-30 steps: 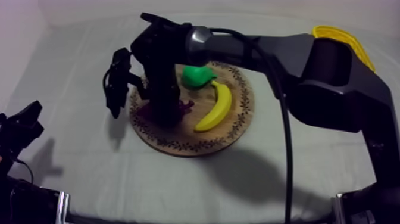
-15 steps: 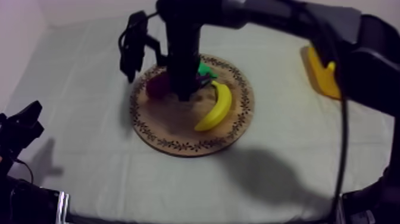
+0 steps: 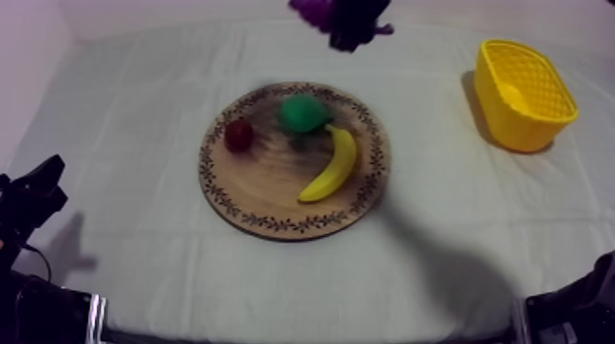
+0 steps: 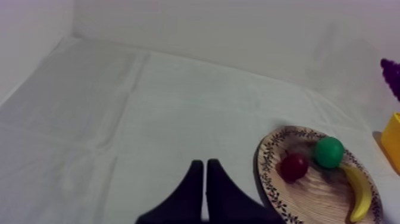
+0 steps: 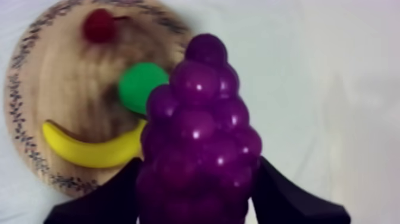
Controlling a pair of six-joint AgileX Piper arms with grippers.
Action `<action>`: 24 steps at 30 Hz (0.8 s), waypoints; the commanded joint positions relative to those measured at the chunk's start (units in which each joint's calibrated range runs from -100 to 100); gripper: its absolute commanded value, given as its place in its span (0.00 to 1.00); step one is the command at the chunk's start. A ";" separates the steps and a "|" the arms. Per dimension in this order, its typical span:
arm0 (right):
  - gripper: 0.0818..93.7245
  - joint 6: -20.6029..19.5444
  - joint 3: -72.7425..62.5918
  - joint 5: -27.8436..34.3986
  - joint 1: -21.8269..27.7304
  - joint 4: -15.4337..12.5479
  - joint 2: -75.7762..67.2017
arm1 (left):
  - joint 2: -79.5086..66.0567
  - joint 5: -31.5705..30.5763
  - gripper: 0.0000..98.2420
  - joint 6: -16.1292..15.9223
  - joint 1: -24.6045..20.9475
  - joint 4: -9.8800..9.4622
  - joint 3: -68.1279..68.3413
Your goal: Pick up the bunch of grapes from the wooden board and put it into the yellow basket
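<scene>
The right hand (image 5: pixel 198 171) is closed round the bunch of grapes (image 5: pixel 199 128), a black finger (image 5: pixel 113 199) pressed to each side of the cluster. It holds the bunch in the air beyond the far rim of the wooden board (image 3: pixel 265 188), touching nothing else. The yellow basket (image 3: pixel 512 123) stands on the worktop (image 3: pixel 137 91) off to the board's right, well apart (nothing purple inside it). On the board lie a pear (image 3: pixel 302 112), a banana (image 3: pixel 331 165) and a small red fruit (image 3: pixel 239 134). The left hand (image 4: pixel 205 170), fingers together in a narrow wedge and gripping nothing, sits low to the board's left.
</scene>
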 commanded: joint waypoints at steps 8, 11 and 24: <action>0.38 -3.98 7.28 -5.57 8.55 1.77 -11.36 | 0.00 -0.03 0.00 0.00 -0.01 -0.04 -0.04; 0.38 -5.32 9.85 -7.63 11.64 2.20 -13.78 | 0.00 -0.03 0.00 0.00 -0.01 -0.04 -0.04; 0.38 -12.03 18.26 -17.54 24.75 3.90 -18.57 | 0.00 -0.03 0.00 0.00 -0.01 -0.04 -0.04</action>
